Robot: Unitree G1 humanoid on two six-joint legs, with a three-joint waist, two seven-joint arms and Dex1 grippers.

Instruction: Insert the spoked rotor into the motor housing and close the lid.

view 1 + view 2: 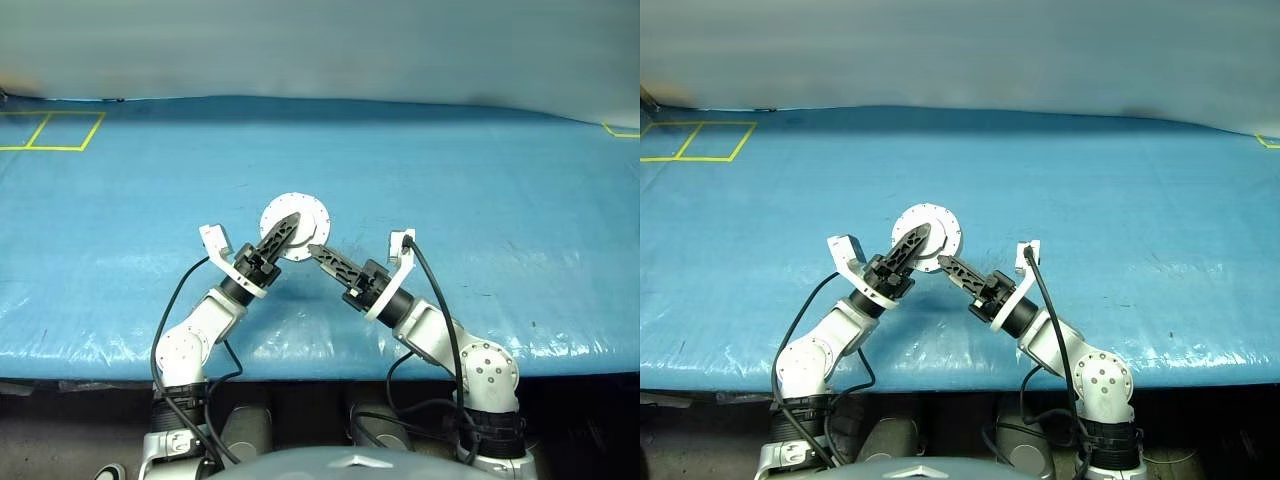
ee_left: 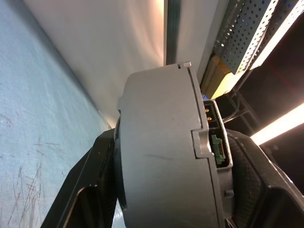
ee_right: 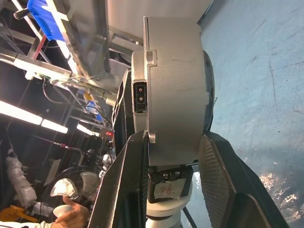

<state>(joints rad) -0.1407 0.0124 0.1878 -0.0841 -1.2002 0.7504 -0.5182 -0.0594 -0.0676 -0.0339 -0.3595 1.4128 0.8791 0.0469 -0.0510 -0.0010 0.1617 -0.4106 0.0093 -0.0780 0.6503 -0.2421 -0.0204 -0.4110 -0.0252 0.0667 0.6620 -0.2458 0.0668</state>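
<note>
- Holding the motor housing [image 1: 295, 225] up above the blue tabletop [image 1: 480, 200], between the two grippers, roughly at the middle of the head views
- Showing, in those views, as a round silver disc with small dots around its rim, its flat pale face turned toward the camera
- Reaching in from the lower left with the left gripper [image 1: 283, 229], black fingers lying across the disc's face and pointing up and to the right
- Clamping the housing's thick grey body [image 2: 166, 152] between the left gripper's two fingers [image 2: 80, 199] in the left wrist view, one finger against each flat side
- Coming in from the lower right with the right gripper [image 1: 318, 250], fingertips meeting the housing's lower edge
- Gripping the same grey body [image 3: 173, 95] in the right wrist view, the right gripper's fingers [image 3: 216, 180] closed on its lower part, a small dark connector socket [image 3: 140, 97] facing sideways on its rim
- Showing a person's hand [image 3: 71, 216] at the corner of the right wrist view, well apart from the housing
</note>
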